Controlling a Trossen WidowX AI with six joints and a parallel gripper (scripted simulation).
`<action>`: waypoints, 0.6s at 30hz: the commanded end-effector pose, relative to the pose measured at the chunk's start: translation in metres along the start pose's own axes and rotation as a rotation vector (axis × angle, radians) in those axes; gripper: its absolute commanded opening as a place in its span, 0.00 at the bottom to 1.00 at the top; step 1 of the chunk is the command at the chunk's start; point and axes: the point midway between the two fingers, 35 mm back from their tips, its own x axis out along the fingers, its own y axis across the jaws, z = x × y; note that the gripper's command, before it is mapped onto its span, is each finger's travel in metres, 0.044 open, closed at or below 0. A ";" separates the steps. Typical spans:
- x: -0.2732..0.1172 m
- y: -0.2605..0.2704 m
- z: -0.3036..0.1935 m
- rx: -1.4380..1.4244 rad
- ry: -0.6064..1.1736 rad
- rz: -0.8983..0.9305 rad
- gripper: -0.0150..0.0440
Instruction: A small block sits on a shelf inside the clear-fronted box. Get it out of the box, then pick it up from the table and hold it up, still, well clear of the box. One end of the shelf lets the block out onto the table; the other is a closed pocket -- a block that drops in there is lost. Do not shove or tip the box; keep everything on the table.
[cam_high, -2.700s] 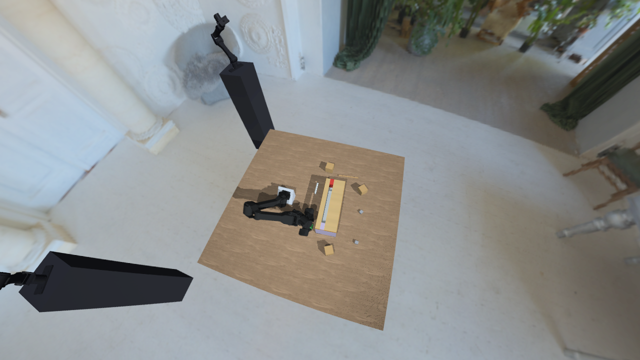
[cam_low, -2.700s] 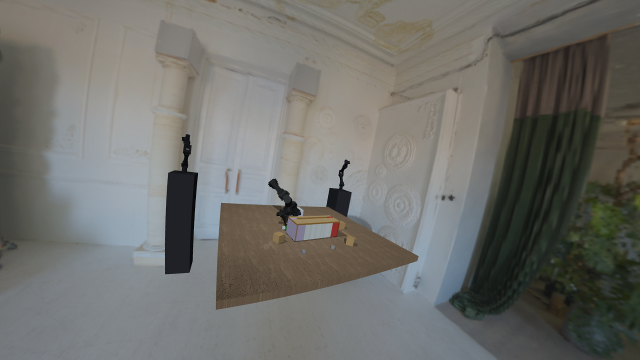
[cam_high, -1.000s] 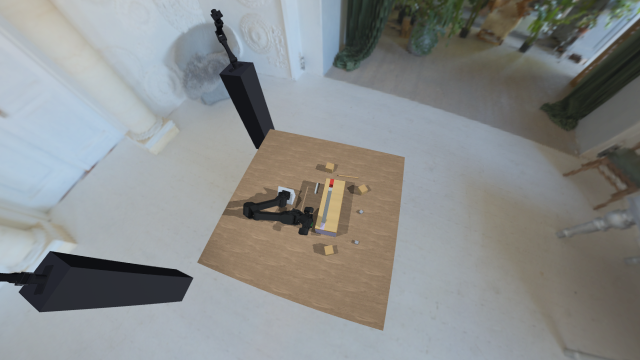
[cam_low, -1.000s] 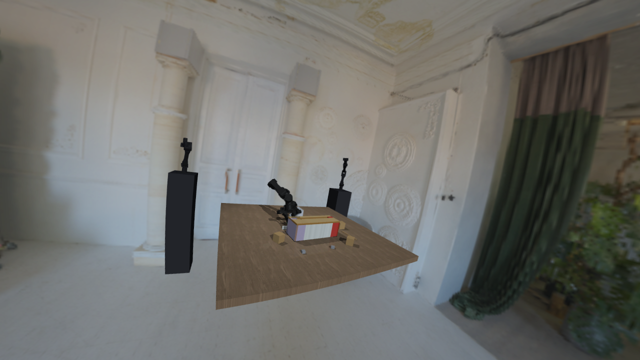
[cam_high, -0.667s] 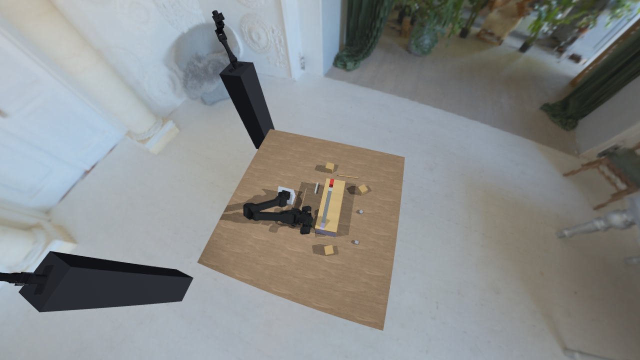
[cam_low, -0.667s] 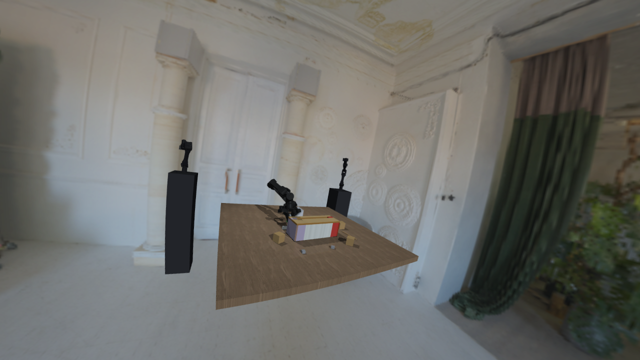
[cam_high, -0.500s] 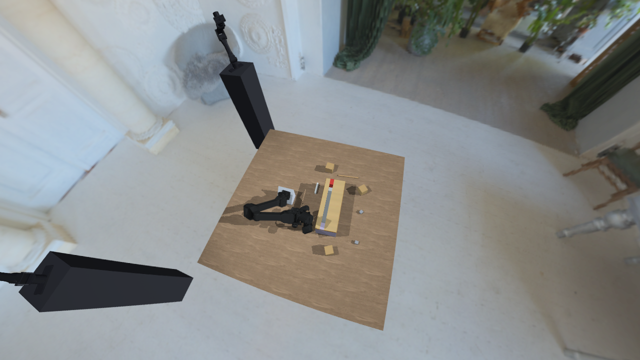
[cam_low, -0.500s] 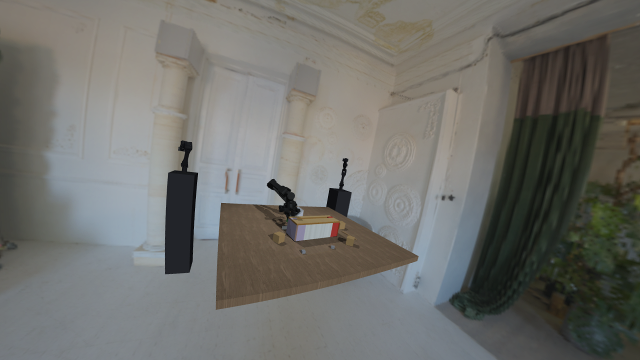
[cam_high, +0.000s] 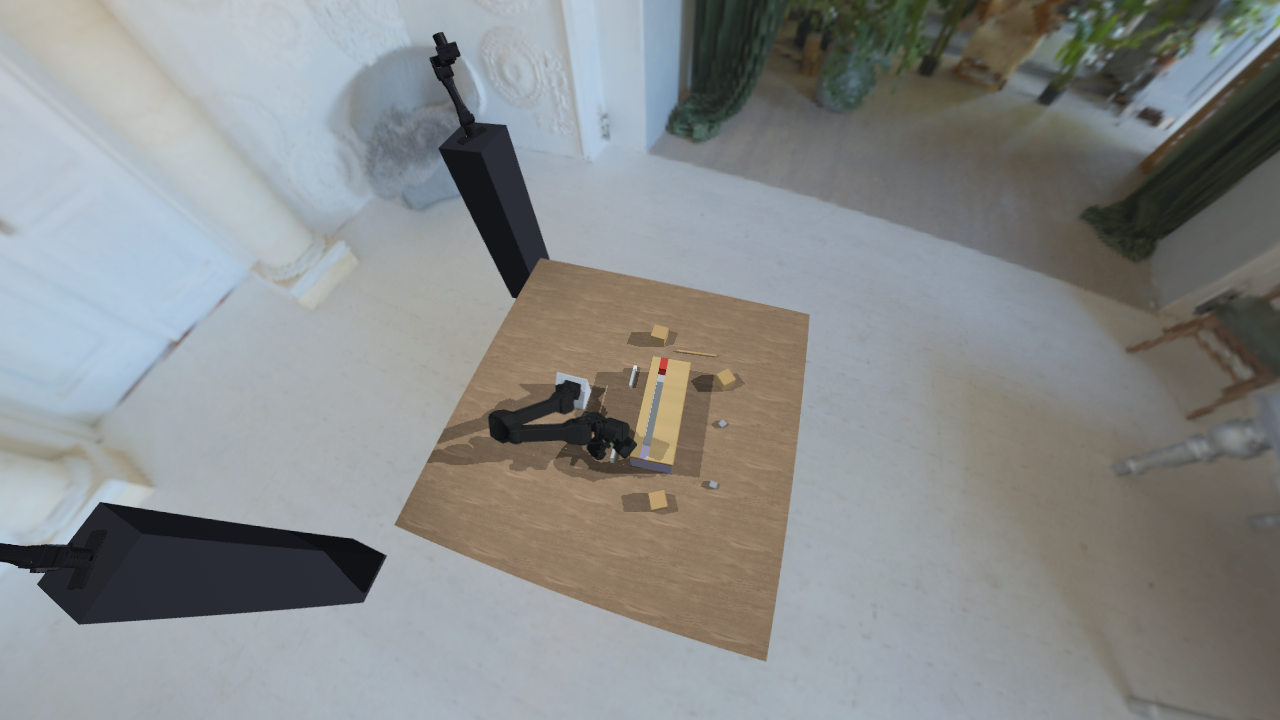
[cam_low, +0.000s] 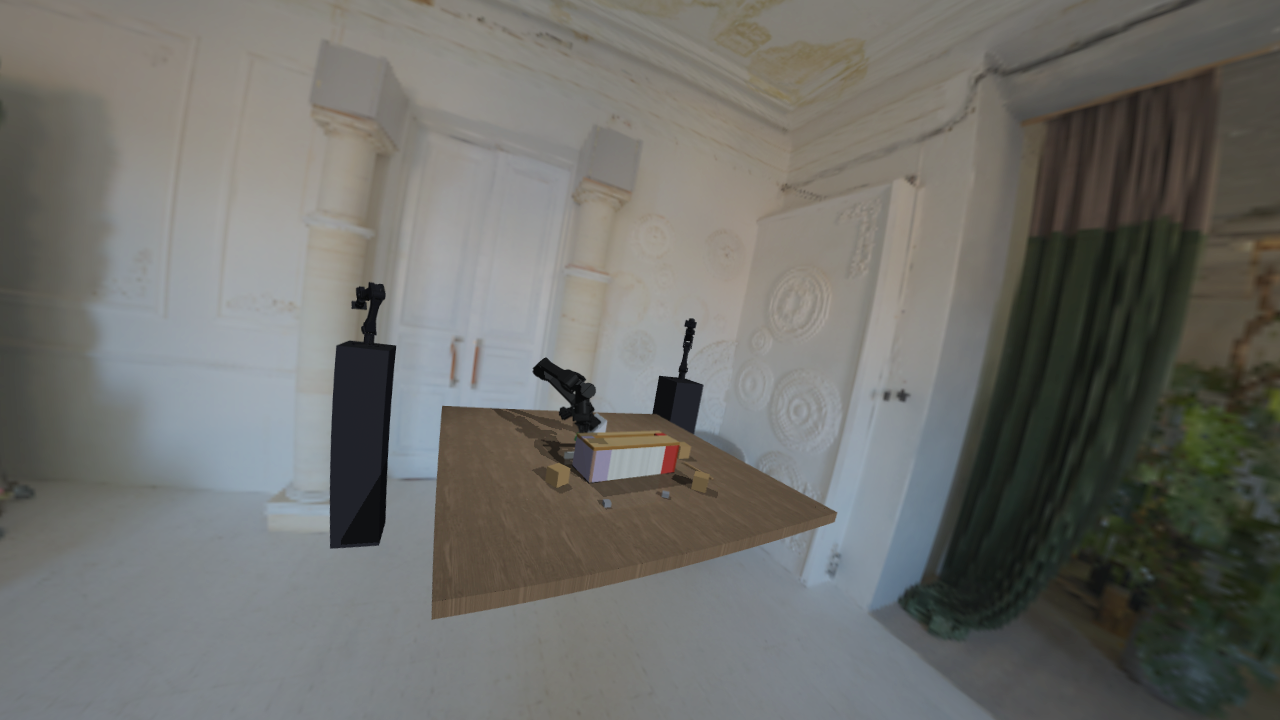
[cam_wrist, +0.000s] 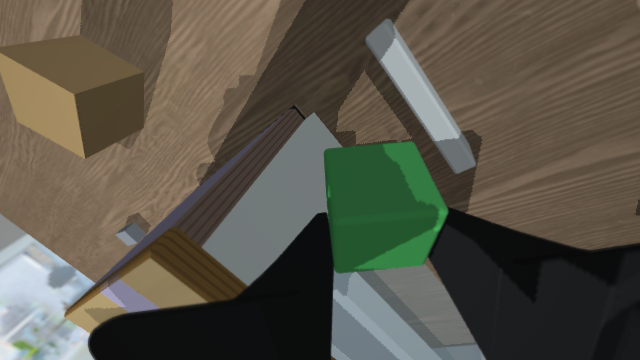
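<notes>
Clearly visible in the wrist view, the gripper (cam_wrist: 382, 240) is clenched on the green block (cam_wrist: 381, 206), its two black fingers pressing the block's opposite sides above the wooden table (cam_wrist: 540, 100). Below the block lies the near end of the box (cam_high: 660, 411), with a grey bar (cam_wrist: 419, 95) on the table beyond. From above, the gripper (cam_high: 615, 440) hangs just left of the box's lilac end.
</notes>
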 end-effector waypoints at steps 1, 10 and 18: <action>-0.003 0.000 -0.001 -0.169 -0.010 -0.004 0.25; -0.008 -0.002 -0.004 -0.558 -0.023 -0.019 0.25; -0.014 -0.004 -0.007 -0.904 -0.034 -0.034 0.25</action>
